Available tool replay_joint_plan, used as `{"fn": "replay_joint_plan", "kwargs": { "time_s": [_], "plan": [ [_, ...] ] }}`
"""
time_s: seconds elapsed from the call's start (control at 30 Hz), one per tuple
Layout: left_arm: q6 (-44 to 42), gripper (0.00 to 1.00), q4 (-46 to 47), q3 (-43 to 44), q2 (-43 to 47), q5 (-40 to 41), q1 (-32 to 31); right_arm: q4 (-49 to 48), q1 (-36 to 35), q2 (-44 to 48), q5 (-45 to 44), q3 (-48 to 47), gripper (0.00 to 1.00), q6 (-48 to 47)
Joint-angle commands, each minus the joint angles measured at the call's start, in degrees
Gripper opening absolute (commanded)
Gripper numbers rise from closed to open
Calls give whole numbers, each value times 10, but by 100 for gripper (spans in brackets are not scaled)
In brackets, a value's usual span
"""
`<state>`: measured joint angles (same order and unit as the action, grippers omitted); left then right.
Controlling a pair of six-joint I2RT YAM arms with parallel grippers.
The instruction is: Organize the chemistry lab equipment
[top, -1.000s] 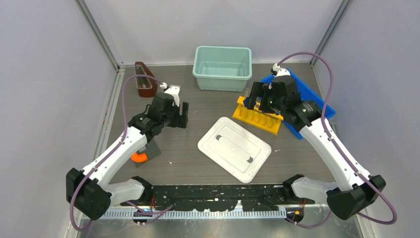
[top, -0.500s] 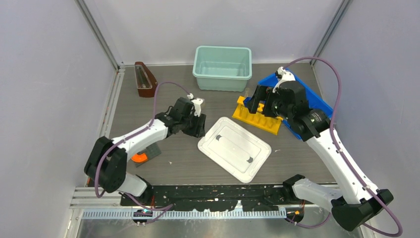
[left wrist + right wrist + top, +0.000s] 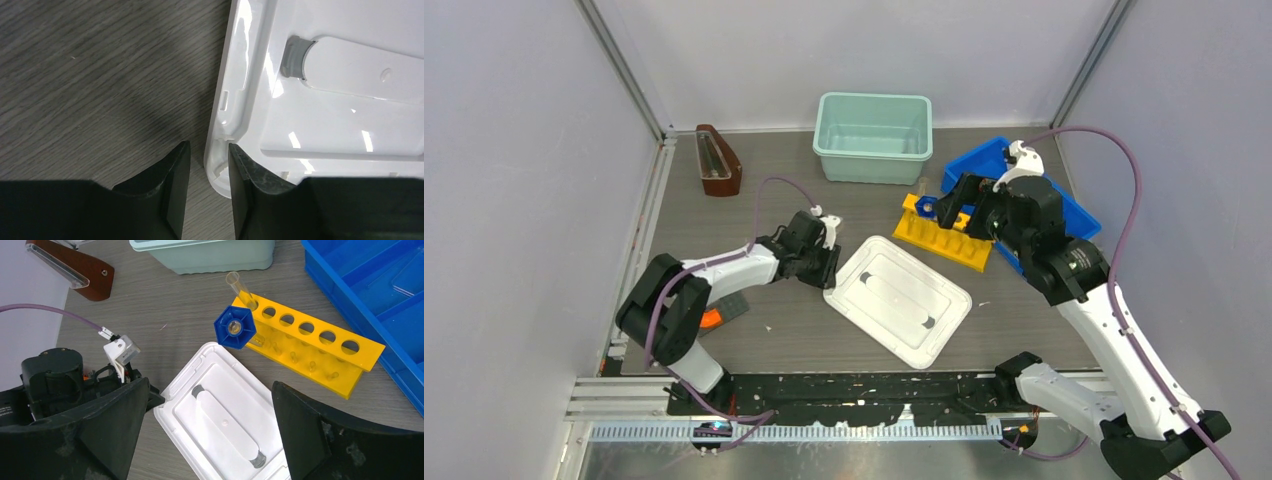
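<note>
A white lid [image 3: 897,300] lies flat in the middle of the table. My left gripper [image 3: 829,268] is low at its left corner. In the left wrist view this gripper [image 3: 207,195] straddles the lid's rim [image 3: 217,170]: the jaws are narrow but open, and a strip of table shows between the left finger and the rim. A blue knob-like piece [image 3: 235,327] sits at the left end of a yellow rack [image 3: 310,347], beside a clear glass tube [image 3: 240,290] leaning in a hole. My right gripper [image 3: 954,195] hovers above the rack, wide open and holding nothing.
A teal bin [image 3: 874,135] stands at the back centre. A blue tray [image 3: 1064,200] lies at the right under my right arm. A brown metronome-like case with a clear front panel sits at the back left. An orange piece [image 3: 711,318] and a grey block [image 3: 732,303] lie near the left arm.
My left arm has swung from the back left down to the lid's left corner, its jaws narrowing around the rim. My right gripper has drifted right and stayed wide open.
</note>
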<state>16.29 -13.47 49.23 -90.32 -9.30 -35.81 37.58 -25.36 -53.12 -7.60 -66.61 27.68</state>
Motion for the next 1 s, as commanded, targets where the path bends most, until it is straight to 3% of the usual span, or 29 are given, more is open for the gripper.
{"fn": "replay_joint_plan", "kwargs": {
  "time_s": [0.0, 0.07, 0.3, 0.6, 0.73, 0.97],
  "plan": [
    [-7, 34, 18, -3, -16, 20, -5, -30, 1, 7, -12, 5, 100, 11],
    [-9, 30, 14, -5, -19, 23, -6, -26, 1, 3, 0, 1, 100, 9],
    [-10, 0, -75, 19, 4, 34, -7, -27, 1, 7, 75, -22, 91, 7],
    [-16, 0, -242, 53, 144, 88, -7, -1, -5, -17, 98, -77, 84, -12],
    [-21, 0, -292, 69, 207, 126, -6, -27, -32, -19, 87, -79, 83, -65],
    [-30, 0, -360, 118, 245, 162, -3, -97, -200, -60, -40, -66, 83, -195]
  ]
}}
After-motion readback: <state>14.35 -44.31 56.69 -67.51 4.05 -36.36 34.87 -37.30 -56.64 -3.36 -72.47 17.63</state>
